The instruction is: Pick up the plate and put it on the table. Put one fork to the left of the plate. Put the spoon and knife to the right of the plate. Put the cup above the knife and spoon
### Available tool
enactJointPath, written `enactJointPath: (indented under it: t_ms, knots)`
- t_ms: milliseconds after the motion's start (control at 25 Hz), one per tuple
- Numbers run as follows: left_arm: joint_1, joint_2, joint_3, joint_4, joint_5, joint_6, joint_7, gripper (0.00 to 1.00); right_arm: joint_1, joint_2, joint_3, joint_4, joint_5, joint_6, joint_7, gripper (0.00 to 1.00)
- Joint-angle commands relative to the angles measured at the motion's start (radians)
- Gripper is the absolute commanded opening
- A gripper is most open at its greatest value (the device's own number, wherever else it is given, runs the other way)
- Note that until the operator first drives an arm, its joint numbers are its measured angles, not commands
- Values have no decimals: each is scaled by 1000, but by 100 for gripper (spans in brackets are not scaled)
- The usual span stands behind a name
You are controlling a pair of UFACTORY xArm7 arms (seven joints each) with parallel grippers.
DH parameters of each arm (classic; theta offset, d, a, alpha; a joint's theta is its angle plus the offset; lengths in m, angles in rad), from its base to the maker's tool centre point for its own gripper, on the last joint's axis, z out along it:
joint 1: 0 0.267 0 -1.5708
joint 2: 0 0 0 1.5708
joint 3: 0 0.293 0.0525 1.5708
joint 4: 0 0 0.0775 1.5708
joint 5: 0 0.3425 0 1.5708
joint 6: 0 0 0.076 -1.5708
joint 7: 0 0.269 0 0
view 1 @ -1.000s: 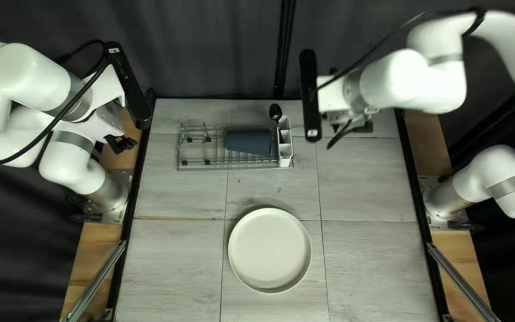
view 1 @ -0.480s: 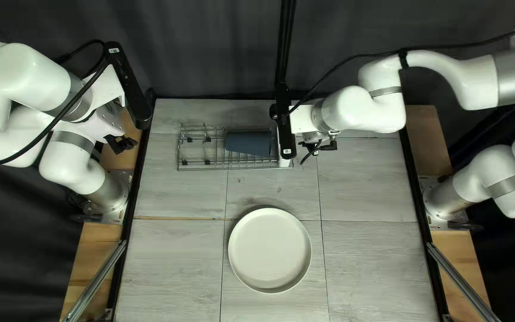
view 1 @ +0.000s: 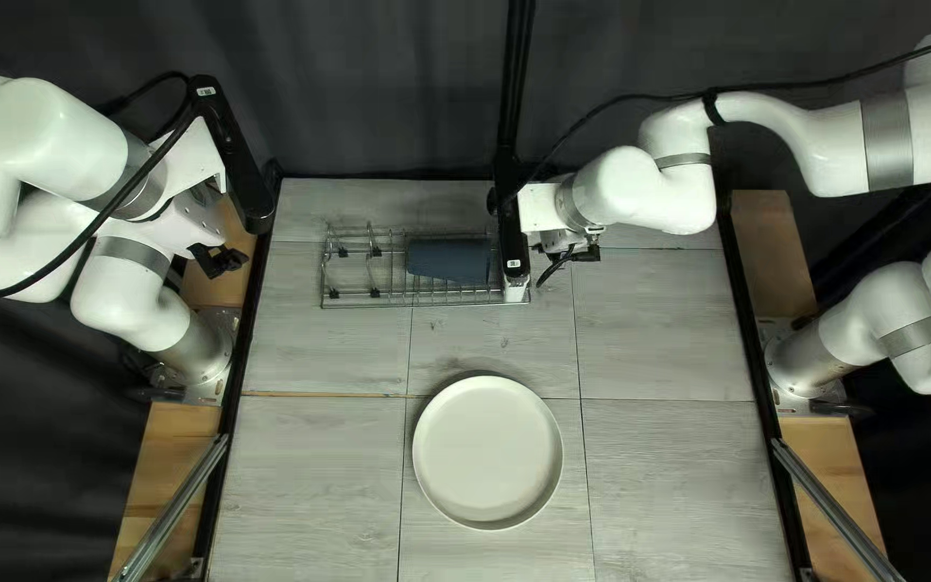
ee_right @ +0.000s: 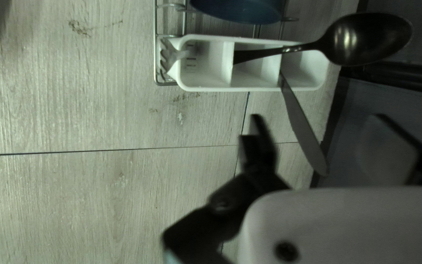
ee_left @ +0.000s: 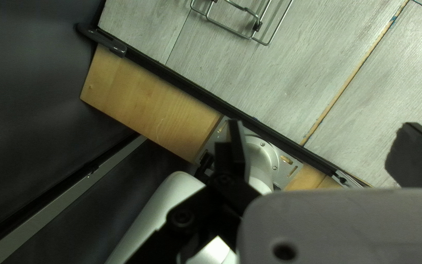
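"Toward the rack [view 1: 379, 306]: that's where the right end effector [view 1: 570, 264] has moved, leftward across the top left view."

"And the left one?"

"The left end effector [view 1: 218, 259] hangs near the surface's [view 1: 304, 463] left edge, fingers spread wide."

"What's in the rack?"

"A dark blue cup [view 1: 447, 260], lying on its side."

"And the plate [view 1: 487, 453]?"

"Flat on the surface, nearer the near edge than the rack."

"The cutlery?"

"In the white holder [ee_right: 257, 89] at the rack's right end. The fork's [ee_right: 170, 56] tines poke past one end; the spoon's [ee_right: 367, 39] handle sits in the middle compartment, its bowl leaning out over the other end. The knife [ee_right: 301, 127] slants over the side; I can't tell its compartment."

"Is the right end effector pinching it?"

"No, its fingers are spread, with the knife's tip visible between them."
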Motion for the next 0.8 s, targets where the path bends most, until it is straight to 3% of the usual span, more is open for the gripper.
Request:
enactJointPath:
  t_ms: [40,360,800]
  knots:
    - [0,0,0,0,0,0,0,100,2,-8,3,4,-4,16,3,0]
    - [0,0,0,0,0,0,0,100,19,-89,47,55,-50,165,42,0]
    - [0,0,0,0,0,0,0,100,39,-186,137,342,-53,586,-24,0]
